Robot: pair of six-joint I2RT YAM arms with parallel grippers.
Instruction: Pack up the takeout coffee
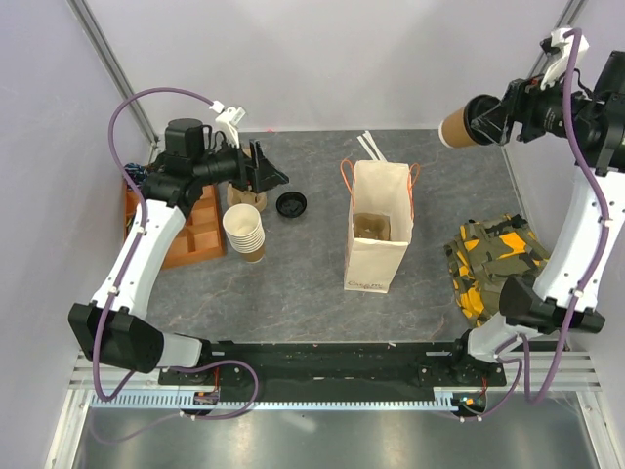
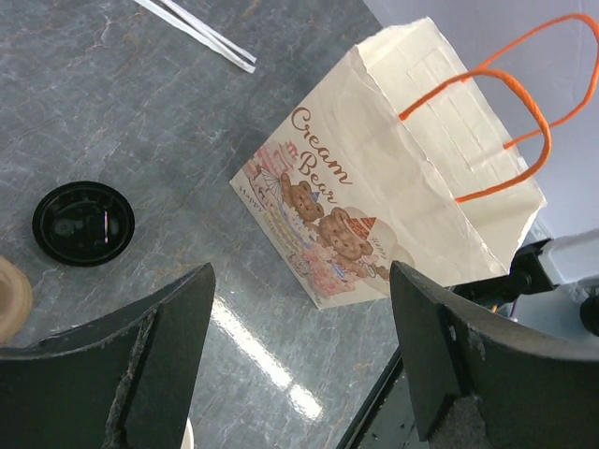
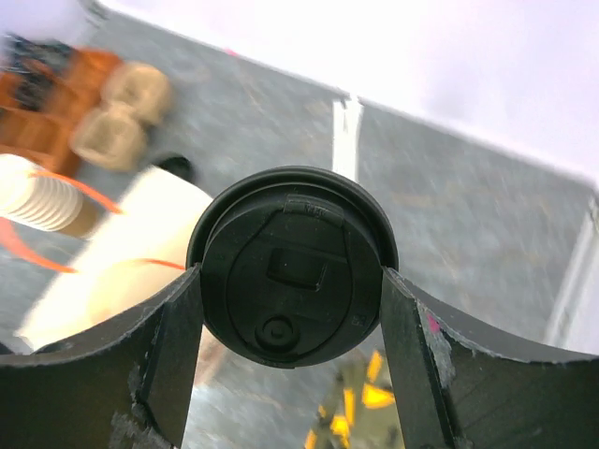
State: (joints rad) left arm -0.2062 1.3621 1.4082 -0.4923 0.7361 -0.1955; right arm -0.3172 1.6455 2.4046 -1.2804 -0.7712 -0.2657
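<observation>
The takeout coffee (image 1: 455,127), a tan paper cup with a black lid (image 3: 292,267), is held high in the air at the far right, tipped on its side with its base pointing left. My right gripper (image 1: 480,119) is shut on it, one finger pressed against each side of the lid rim. The cream paper bag (image 1: 379,227) with orange handles stands open in the middle of the table, well left of and below the cup. My left gripper (image 1: 269,173) hovers open and empty near the back left, its fingers (image 2: 178,318) spread wide over bare table beside the bag (image 2: 393,178).
A loose black lid (image 1: 291,204) lies on the table next to a stack of lidless paper cups (image 1: 246,233). An orange wooden tray (image 1: 200,230) sits at the far left. White straws (image 1: 371,147) lie behind the bag. A camouflage-patterned cloth (image 1: 493,259) lies at the right.
</observation>
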